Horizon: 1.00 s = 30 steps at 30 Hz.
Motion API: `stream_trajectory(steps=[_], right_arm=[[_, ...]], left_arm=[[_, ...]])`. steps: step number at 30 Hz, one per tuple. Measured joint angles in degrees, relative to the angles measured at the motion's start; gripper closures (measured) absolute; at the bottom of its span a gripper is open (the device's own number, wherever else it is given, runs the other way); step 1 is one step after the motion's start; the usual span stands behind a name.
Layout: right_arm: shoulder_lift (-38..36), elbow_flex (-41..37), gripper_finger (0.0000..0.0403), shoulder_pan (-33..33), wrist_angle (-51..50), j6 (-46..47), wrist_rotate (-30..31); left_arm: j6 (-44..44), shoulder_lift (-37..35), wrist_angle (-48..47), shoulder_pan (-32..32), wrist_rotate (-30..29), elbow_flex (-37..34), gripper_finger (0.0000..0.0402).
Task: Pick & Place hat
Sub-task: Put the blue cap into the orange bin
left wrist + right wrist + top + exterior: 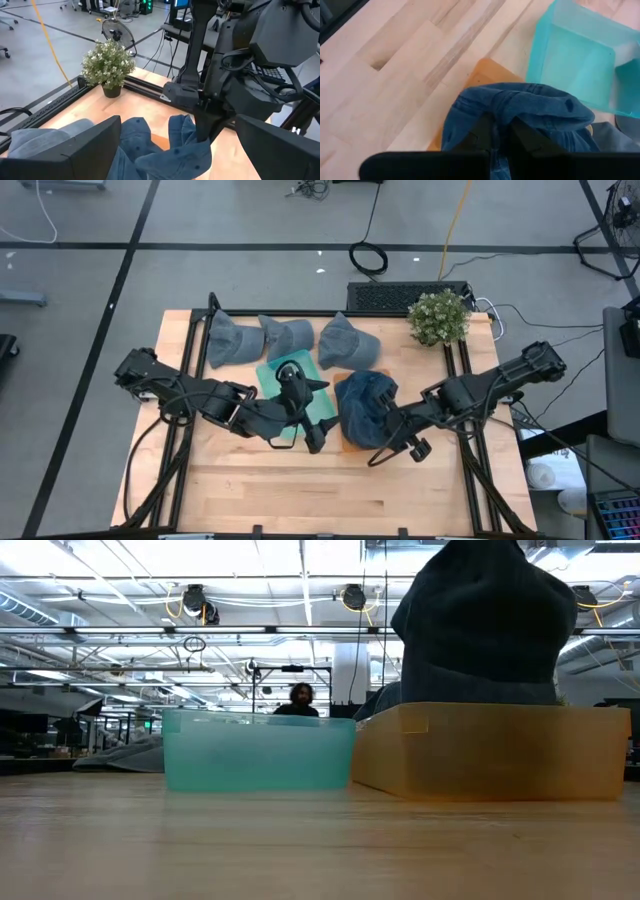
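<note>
A dark blue denim hat (362, 405) stands bunched up over an orange bin (490, 752), with my right gripper (388, 432) shut on it from the table's right. My left gripper (320, 415) hovers open above a teal bin (285, 392), just left of the hat. Its fingers (90, 145) stand wide apart and point at the hat (160, 150) without touching it. Three grey-blue hats (288, 336) lie in a row along the table's far side. My right gripper pinches a bunched fold of the hat's denim (506, 106) between its two fingers (482, 131). It comes slanting down from the table's right. The hat rises crumpled over the orange bin (485, 70), its lower part (470, 690) behind the bin's wall.
A potted plant (438, 316) stands at the table's far right corner. The teal bin (258, 752) and the orange bin sit side by side mid-table. Bare wood lies along the near edge (300, 490). A person (300, 700) shows far off in the room.
</note>
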Motion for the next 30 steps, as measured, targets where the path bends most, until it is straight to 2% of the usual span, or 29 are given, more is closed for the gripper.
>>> stream_trajectory(steps=[4, 8, 15, 17, 20, 23, 26, 30], right_arm=[[0.00, 0.00, 0.0389, -0.04, 0.21, -0.10, 0.00], [0.00, 0.00, 0.0389, -0.04, 0.32, 0.01, 0.00], [0.00, 0.00, 0.0389, -0.08, 0.43, 0.45, 0.00], [-0.02, 0.00, 0.0389, -0.11, 0.49, -0.01, 0.01], [-0.02, 0.00, 0.0389, -0.11, 0.67, -0.01, 0.11], [-0.02, 0.00, 0.0389, -0.11, 0.65, -0.01, 0.17], [-0.02, 0.00, 0.0389, -0.11, 0.65, 0.67, 0.17], [-0.02, 0.00, 0.0389, -0.19, 0.63, 0.75, 0.20]], left_arm=[[1.30, 0.04, 1.89, 0.28, 1.15, -0.02, 0.0002], [18.01, 0.05, -0.19, 0.93, 9.43, -0.02, 0.0002], [19.79, -0.99, -2.56, 6.71, 16.92, -0.67, 0.0002], [21.27, -2.50, 0.47, 9.02, 20.13, -2.90, 0.0002], [25.41, -6.94, 9.01, 10.95, 23.60, -10.83, 0.0002], [28.89, -12.16, 20.03, 12.90, 26.66, -22.59, 0.0002], [27.62, -18.15, 31.48, 15.38, 28.11, -35.46, 0.0002], [23.68, -26.78, 41.78, 17.72, 30.90, -50.69, 0.0002]])
